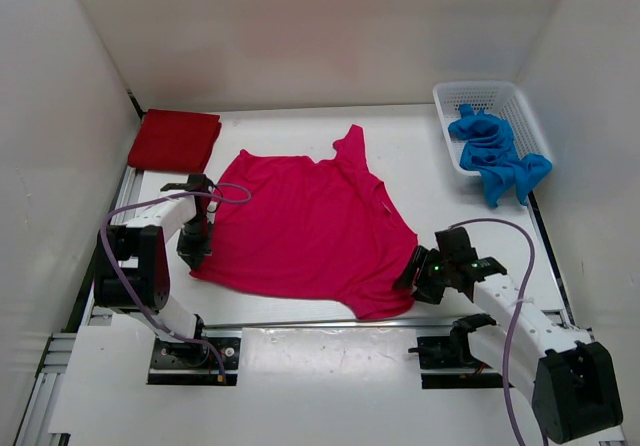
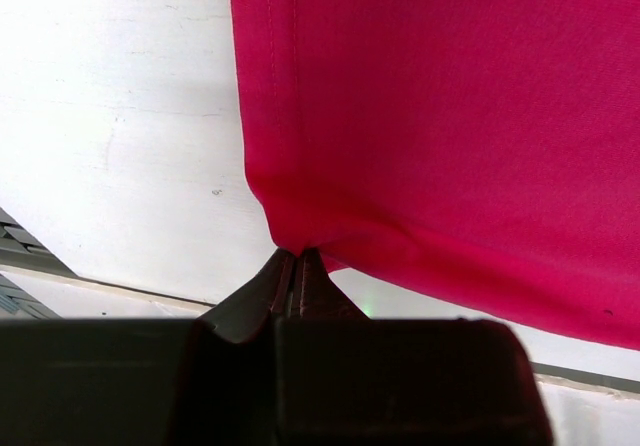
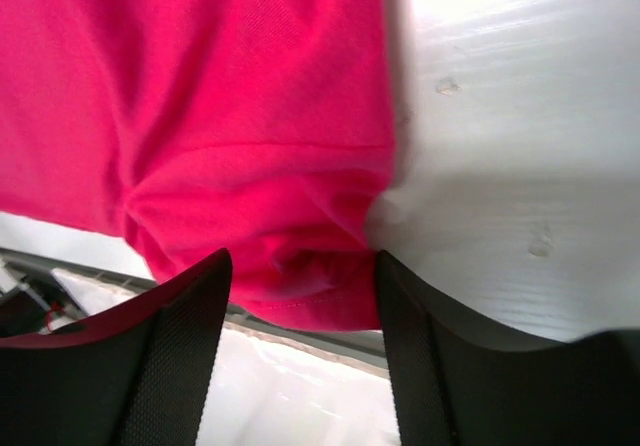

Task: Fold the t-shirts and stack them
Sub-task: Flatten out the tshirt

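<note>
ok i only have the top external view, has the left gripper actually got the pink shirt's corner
Observer: Yes. In the left wrist view the left gripper is shut, with the hem corner of the magenta-pink t-shirt pinched between its tips.
Operator: and the other side, can't see past the arm
Observer: In the right wrist view the right gripper is open. Its jaws stand wide on either side of a bunched corner of the same shirt, which looks loose, not squeezed.

Both wrist views show you only 1 corner of the magenta-pink t-shirt (image 2: 450, 116); the rest runs off the edges.
</note>
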Robot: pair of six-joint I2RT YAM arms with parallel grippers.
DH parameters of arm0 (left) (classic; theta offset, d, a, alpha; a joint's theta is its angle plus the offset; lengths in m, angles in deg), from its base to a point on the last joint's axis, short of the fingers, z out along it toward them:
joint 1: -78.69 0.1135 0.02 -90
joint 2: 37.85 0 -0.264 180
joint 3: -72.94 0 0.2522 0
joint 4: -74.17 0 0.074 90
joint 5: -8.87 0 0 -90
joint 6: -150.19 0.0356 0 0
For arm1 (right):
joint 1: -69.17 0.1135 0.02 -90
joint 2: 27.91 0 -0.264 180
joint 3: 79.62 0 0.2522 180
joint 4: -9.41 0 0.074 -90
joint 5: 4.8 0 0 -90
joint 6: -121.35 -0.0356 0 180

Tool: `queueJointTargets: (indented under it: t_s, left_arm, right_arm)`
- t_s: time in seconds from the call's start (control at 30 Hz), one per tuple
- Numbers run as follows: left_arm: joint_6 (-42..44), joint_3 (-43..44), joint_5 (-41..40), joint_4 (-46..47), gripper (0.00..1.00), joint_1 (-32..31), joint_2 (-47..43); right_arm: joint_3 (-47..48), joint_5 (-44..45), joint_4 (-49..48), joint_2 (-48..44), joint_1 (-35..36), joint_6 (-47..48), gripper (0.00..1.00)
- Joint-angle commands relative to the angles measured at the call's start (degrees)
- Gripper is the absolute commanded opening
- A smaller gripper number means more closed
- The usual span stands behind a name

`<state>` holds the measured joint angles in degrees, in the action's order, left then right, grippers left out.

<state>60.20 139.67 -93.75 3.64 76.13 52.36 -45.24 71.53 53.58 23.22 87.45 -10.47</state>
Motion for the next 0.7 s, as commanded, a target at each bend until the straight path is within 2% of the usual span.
queueJointTargets:
  t_s: [0.0, 0.03, 0.1, 0.23, 0.37, 0.53, 0.67]
  left_arm:
    - [0.0, 0.6, 1.0, 0.3, 0.11, 0.3, -0.9]
    - [0.0, 0.0, 1.0, 0.3, 0.11, 0.3, -0.9]
    - [0.0, 0.0, 1.0, 0.3, 0.11, 0.3, -2.1]
    - [0.0, -1.1, 1.0, 0.3, 0.11, 0.8, -3.2]
    - [0.0, -1.1, 1.6, 0.3, 0.11, 0.8, -3.2]
    - [0.0, -1.1, 2.3, 0.3, 0.11, 0.8, -2.7]
    - [0.0, -1.1, 2.3, 0.3, 0.11, 0.8, -2.7]
  right_arm:
    - [-3.4, 1.5, -0.4, 3.4, 0.2, -0.7, 0.62]
    - [-3.4, 0.8, -0.4, 3.4, 0.2, -0.7, 0.56]
    - [-3.4, -0.6, 0.8, 2.7, 0.7, -0.7, 0.51]
    - [-3.4, -1.4, 8.3, -2.6, 0.7, -0.2, 0.53]
    - [-5.0, -1.4, 11.5, -5.5, 0.7, -1.4, 0.53]
    - [-5.2, -1.4, 9.8, -3.7, 0.7, -3.4, 0.53]
    - [-4.6, -0.8, 13.3, -1.7, 1.2, -3.4, 0.53]
